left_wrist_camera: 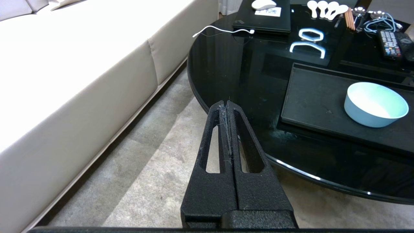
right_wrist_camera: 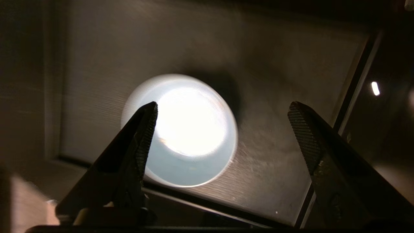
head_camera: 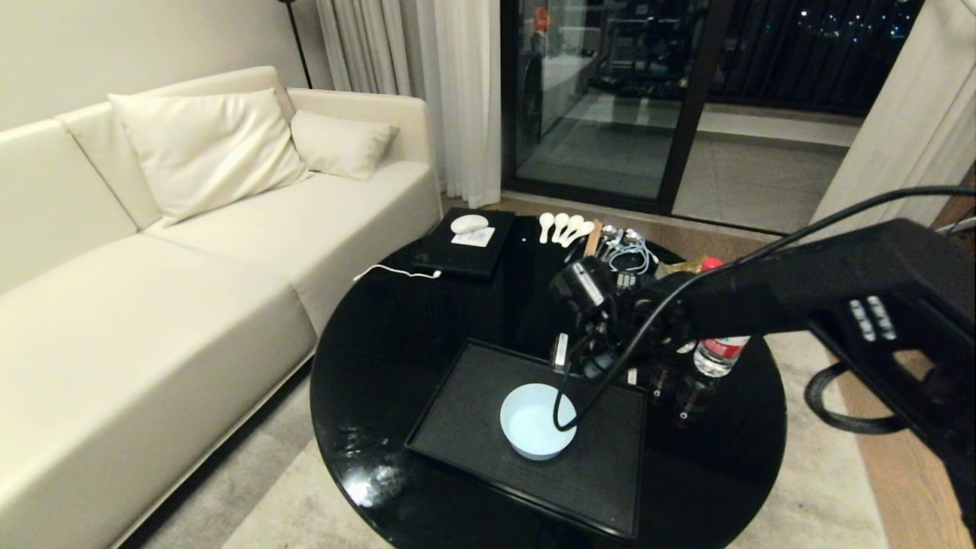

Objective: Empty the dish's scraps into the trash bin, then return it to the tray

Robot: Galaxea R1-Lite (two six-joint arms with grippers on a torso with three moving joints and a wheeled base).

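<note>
The left end effector [left_wrist_camera: 228, 105] hangs over grey carpet [left_wrist_camera: 152, 181] with its fingers pressed together, tips at the edge of the round black desk [left_wrist_camera: 245, 81]. At three o'clock from the tips, the pale blue dish [left_wrist_camera: 375, 104] sits empty on the black tray [left_wrist_camera: 313, 103]. A cream sofa [left_wrist_camera: 81, 74] fills nine o'clock.

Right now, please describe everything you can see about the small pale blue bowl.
The bowl is small, round and shallow, pale blue outside and whiter inside, with a smooth, glossy look. It stands upright and looks empty: no scraps show in it. It rests on the black tray, near the tray's middle, away from the rim. Nothing grips it: the right gripper is above it with its fingers spread wide, touching nothing. A black cable crosses in front of it in the head view.
</note>
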